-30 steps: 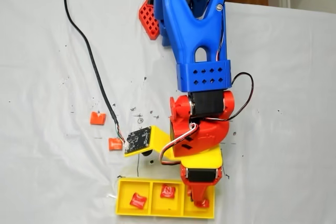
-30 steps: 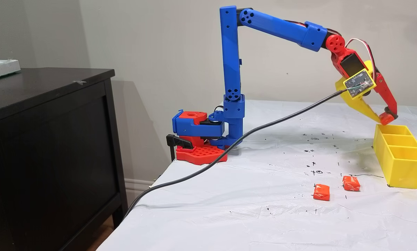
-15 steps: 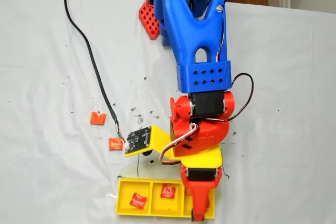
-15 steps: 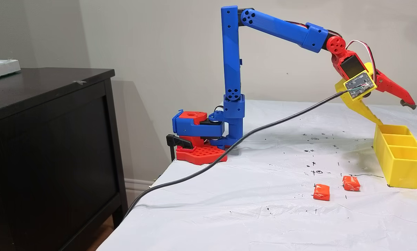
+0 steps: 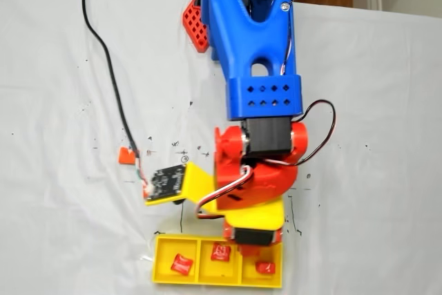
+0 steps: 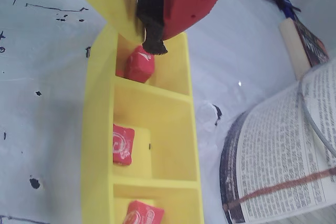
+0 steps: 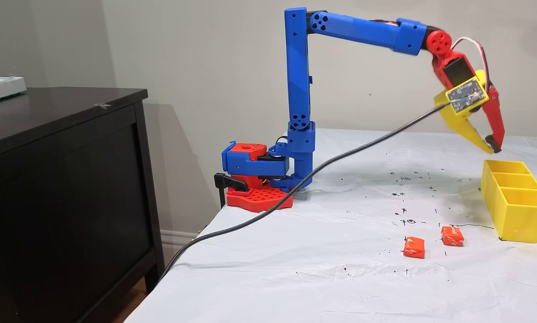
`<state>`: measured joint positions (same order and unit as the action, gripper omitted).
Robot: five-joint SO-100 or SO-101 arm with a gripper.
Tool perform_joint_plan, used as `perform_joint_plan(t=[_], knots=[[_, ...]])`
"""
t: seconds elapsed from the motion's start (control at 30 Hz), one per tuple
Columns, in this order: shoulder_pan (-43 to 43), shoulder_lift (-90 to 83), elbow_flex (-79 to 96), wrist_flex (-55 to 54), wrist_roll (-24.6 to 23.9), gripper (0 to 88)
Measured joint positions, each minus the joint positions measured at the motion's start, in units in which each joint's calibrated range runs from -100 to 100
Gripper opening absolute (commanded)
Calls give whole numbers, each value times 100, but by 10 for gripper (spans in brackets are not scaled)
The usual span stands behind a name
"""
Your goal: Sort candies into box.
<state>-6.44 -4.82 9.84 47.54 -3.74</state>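
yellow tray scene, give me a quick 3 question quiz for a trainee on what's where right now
1. True or false: every compartment of the long yellow plastic three-compartment tray holds a red wrapped candy.
2. How many small orange wrapped candies lie on the white table cover outside the tray in the side fixed view?
A. none
B. two
C. four
3. Fill in: the red and yellow pincer hangs ____ the tray, jaws nearly together and holding nothing.

Key
1. True: one candy each in two compartments, and two in the third.
2. B: they lie at and.
3. above
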Motion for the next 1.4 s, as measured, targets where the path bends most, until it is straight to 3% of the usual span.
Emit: perform_joint_plan(t=[0.37, 0.7, 0.97, 1.13, 1.4], knots=[[851, 51, -436, 1183, 777, 1], [1615, 1269, -1685, 2254, 1431, 2], [1849, 1294, -1608, 2270, 2076, 114], [1982, 1294, -1061, 2135, 2364, 266], [2115, 1201, -539, 1952, 2535, 285]])
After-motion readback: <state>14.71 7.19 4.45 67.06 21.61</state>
